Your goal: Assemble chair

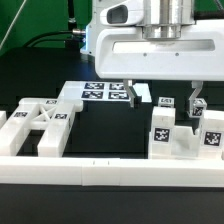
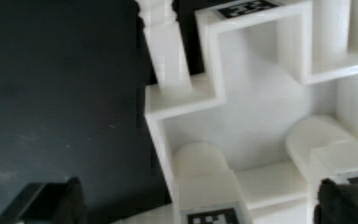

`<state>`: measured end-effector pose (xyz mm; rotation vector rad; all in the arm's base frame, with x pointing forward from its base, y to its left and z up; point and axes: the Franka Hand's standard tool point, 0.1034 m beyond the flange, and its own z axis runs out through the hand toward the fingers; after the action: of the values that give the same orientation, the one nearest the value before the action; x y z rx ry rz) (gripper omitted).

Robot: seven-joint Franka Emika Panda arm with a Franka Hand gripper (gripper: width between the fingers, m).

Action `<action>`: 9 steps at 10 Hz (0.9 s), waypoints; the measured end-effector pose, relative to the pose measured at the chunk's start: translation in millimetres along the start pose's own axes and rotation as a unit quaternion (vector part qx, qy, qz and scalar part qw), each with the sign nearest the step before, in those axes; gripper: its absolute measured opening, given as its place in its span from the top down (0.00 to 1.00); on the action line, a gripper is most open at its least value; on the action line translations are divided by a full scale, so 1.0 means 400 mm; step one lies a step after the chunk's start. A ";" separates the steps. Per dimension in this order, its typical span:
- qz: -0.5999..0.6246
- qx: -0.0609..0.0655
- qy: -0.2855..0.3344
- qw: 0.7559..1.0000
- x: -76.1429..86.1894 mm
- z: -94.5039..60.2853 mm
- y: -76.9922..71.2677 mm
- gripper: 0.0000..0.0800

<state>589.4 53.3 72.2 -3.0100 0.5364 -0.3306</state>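
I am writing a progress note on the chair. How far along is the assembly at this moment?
Done: nothing looks assembled; no chair shape stands yet. The frame piece on the exterior view's left lies apart from the tagged pieces on the right. In hand: nothing; the gripper is open and empty, above the tagged pieces. Left: picking up the parts and joining them all.

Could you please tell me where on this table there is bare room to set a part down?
One bare patch is the black tabletop in the middle. The marker board lies behind it and the border rail in front. The exterior view's left cluster of chair pieces and right cluster flank it. The right is crowded: the open gripper hangs over it.
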 end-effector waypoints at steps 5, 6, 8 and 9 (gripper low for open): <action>-0.140 -0.015 0.018 0.990 0.042 0.025 0.014 0.19; -0.133 -0.015 0.017 0.991 0.039 0.028 0.015 0.19; -0.133 -0.016 0.016 0.991 0.038 0.031 0.017 0.19; -0.134 -0.021 0.015 0.991 0.032 0.051 0.027 0.19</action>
<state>601.9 39.2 53.8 -3.1242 0.1393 -0.3855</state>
